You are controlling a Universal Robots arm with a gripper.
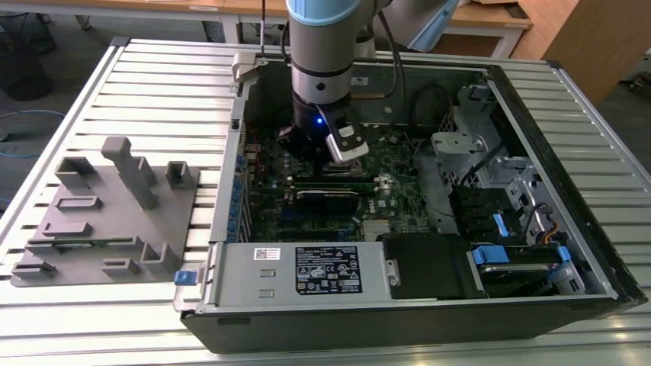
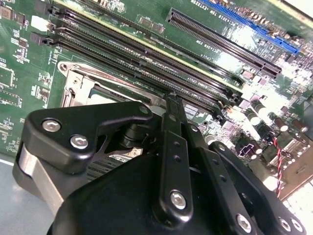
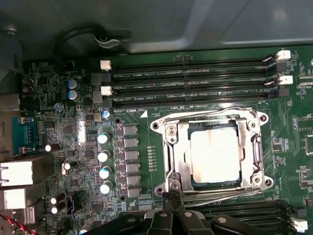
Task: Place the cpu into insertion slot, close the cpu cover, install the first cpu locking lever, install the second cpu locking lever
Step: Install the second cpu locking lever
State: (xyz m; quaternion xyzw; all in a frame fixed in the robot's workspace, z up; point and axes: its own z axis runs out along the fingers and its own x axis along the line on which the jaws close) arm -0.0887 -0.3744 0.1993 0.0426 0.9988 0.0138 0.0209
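Note:
The cpu [image 3: 215, 155], a pale silvery square, lies in the insertion slot [image 3: 260, 147] on the green board. The cpu cover [image 3: 177, 159], a silver frame, lies flat around it, its cutout showing the chip's top. A thin metal lever [image 3: 220, 198] runs along the socket edge nearest my fingers. My gripper [image 3: 172, 195] is shut, its black fingertips pressed together at that edge of the socket, by the lever's end; nothing shows between them. In the second wrist view the gripper [image 2: 171, 99] points at the slot's shiny rim [image 2: 73, 81]. In the exterior view the gripper [image 1: 344, 155] hangs inside the open computer case.
Long black memory slots [image 3: 190, 73] run beside the socket, with more by my fingers [image 3: 244, 210]. Silver capacitors [image 3: 103, 156] and metal ports [image 3: 19, 171] stand on the board. Case walls, a drive cage [image 1: 463, 149] and a power supply [image 1: 305, 267] hem the board in. A grey fixture [image 1: 102, 213] rests outside.

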